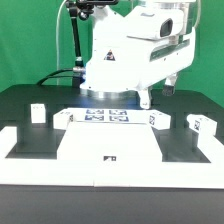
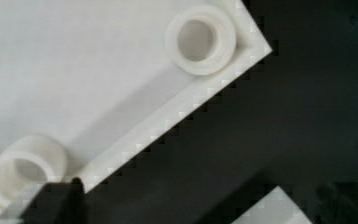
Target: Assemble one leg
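The leg (image 1: 37, 113) sits untouched, so the gripper (image 2: 185, 205), wide open and empty, should grab it straight and aim for a round hole (image 2: 202, 42).

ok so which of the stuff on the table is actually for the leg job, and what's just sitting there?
Job: leg on the exterior view's left; leg on the exterior view's right; large white panel, its round socket; gripper, jaws open, empty.
Lying about: marker board; white border pieces at the table's edge.
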Tool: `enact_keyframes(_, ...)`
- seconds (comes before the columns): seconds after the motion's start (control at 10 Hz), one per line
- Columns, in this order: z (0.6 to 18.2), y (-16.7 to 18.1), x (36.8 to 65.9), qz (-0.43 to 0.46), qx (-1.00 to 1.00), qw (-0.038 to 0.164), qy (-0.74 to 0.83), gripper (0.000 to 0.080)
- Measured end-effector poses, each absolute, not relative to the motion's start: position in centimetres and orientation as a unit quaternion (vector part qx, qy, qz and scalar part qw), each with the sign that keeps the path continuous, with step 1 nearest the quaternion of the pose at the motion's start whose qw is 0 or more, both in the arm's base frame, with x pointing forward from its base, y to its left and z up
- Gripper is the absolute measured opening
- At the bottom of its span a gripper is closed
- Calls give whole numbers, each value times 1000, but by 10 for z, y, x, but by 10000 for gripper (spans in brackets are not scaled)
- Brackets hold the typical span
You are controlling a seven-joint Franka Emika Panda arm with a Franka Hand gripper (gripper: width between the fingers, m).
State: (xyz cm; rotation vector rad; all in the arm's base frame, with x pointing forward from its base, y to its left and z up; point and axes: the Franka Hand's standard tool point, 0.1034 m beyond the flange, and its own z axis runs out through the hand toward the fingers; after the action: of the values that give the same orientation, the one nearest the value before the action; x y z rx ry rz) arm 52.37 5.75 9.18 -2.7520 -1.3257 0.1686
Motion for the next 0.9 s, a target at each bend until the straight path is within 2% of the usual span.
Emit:
enact_keyframes(0.8, 91, 57, 524, 55, -899, 41, -433, 650)
enact_keyframes(0.9, 87, 54, 526, 30, -885, 32, -463, 650)
